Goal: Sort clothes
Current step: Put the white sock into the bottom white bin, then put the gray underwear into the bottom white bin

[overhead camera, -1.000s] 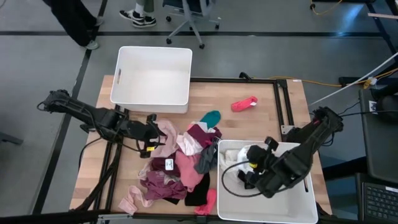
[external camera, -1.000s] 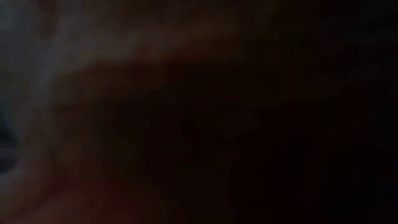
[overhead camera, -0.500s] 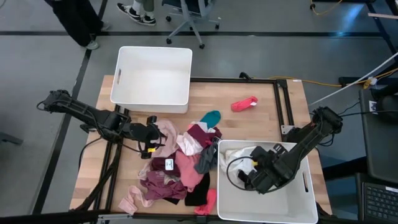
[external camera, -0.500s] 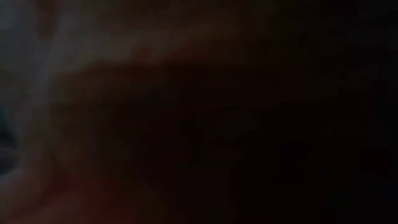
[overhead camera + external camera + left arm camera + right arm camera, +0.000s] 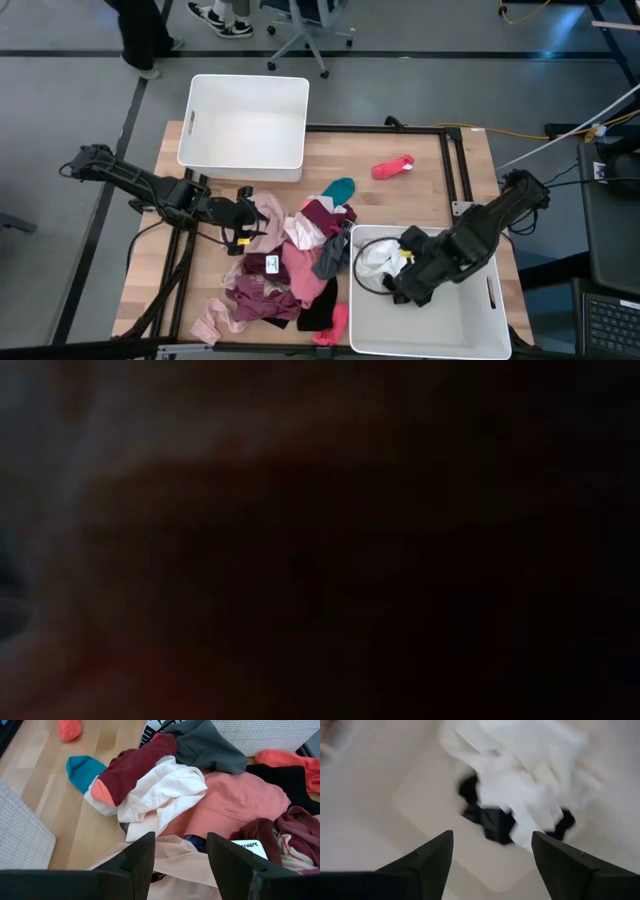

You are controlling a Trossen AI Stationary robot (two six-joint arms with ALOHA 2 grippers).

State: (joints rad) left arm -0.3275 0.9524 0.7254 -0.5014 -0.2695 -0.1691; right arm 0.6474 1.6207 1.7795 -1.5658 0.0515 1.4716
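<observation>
Across the middle of the bench [image 5: 420,200] you have the clothes [image 5: 285,265] heaped in a loose pile of pink, maroon, white, grey and black pieces, reaching down to the near edge. A teal sock [image 5: 339,188] lies at the far side of the pile, and a red sock [image 5: 392,167] sits by itself on bare wood, well apart from the heap toward the far right corner. Your low view is blocked dark by something right against the lens, so it tells you nothing.

Your left gripper [image 5: 246,222] rests at the left side of the pile, low over a pale pink garment [image 5: 187,862], with its fingers [image 5: 142,857] apart and nothing between them. Just beyond them you see a white garment [image 5: 165,792] with a maroon sock [image 5: 137,767] lying across it, and a grey piece [image 5: 207,747] against the wall of the near bin.

At the far left corner, one white bin [image 5: 243,125] hangs partly over the bench's far edge, and nothing shows inside it. At the near right corner, the other white bin [image 5: 480,325] holds a white garment with black trim [image 5: 378,262] against its left wall. Your right gripper [image 5: 403,290] is over this bin, above that garment, with its fingers [image 5: 432,862] spread and holding nothing; the garment lies loose on the bin floor beneath them.
</observation>
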